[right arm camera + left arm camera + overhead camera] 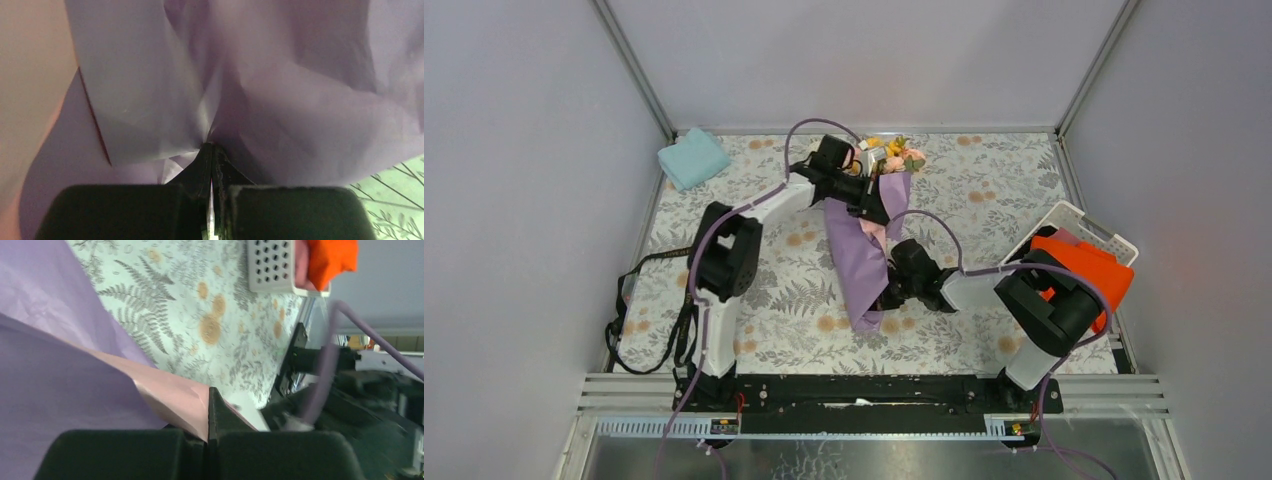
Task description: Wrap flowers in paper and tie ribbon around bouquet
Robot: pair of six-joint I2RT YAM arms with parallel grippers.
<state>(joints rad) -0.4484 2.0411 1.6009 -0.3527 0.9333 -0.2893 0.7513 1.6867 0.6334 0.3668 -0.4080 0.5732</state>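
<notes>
Wrapping looks under way: the thin lilac-purple paper sheet (856,265) lies mid-table, coned around the yellow, pink and white artificial flowers (896,153). The left gripper (210,397) and the right gripper (211,146) each pinch its folds. The next move likely calls for fetching the narrow black ribbon (684,335).

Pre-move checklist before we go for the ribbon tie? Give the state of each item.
1. Left gripper pinching the paper: ok, jaws shut on a sheet edge near the top of the cone.
2. Right gripper pinching the paper: ok, jaws shut on gathered folds lower down.
3. Flowers poking out of the cone's top: ok.
4. Paper closed all round: cannot tell, both grippers cover the overlap.
5. Ribbon on the wrap: not ok, it lies loose at the far left, apart from the paper.
6. A gripper free to fetch the ribbon: not ok, both are holding paper.
</notes>
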